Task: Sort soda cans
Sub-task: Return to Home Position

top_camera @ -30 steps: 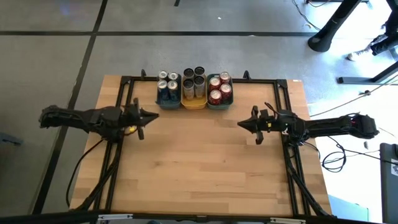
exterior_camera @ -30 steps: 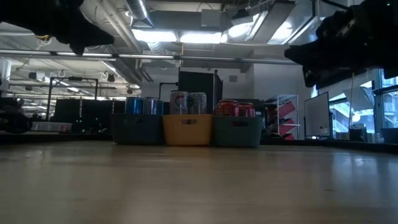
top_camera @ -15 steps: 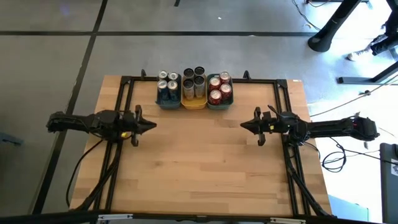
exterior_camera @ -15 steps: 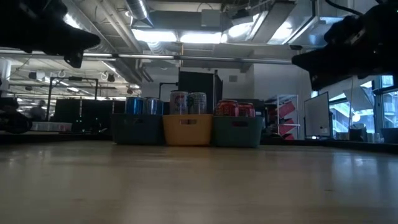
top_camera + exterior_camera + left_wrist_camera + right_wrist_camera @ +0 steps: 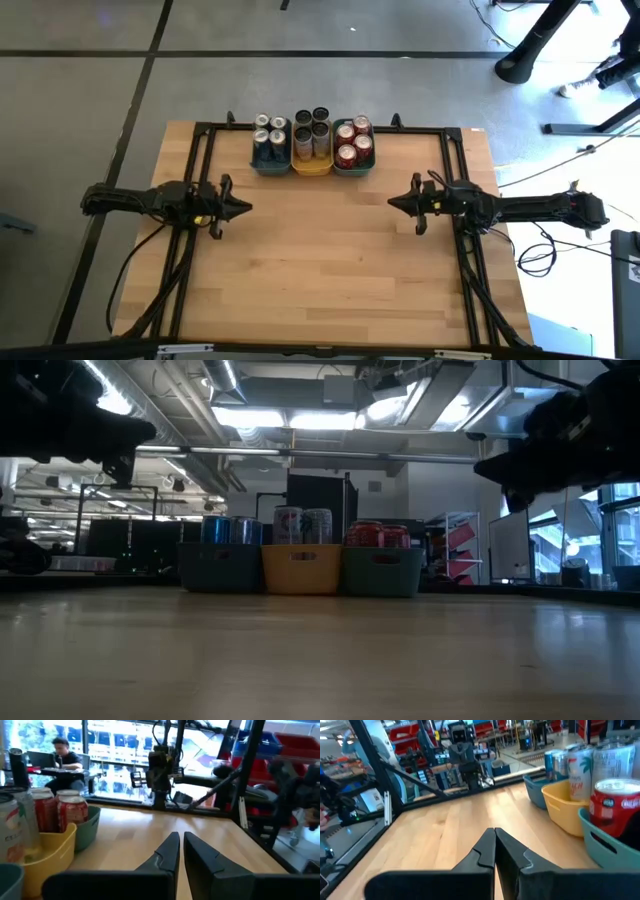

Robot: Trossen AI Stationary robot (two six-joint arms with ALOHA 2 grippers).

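Wooden table [image 5: 330,270]: cans [image 5: 320,129] stood in bins [image 5: 312,169] at its far edge, well apart from left gripper [image 5: 243,208] and right gripper [image 5: 393,203], both with fingers pressed together.

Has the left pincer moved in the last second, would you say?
Yes: the left pincer moved down the high view, away from the left teal bin.

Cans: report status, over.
Left tool shut, empty. Right tool shut, empty. Cans all in bins, far edge. Nothing blocking.

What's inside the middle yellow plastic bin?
Four tall pale soda cans, upright, filling the yellow plastic bin. Its walls and the cans hide the floor.
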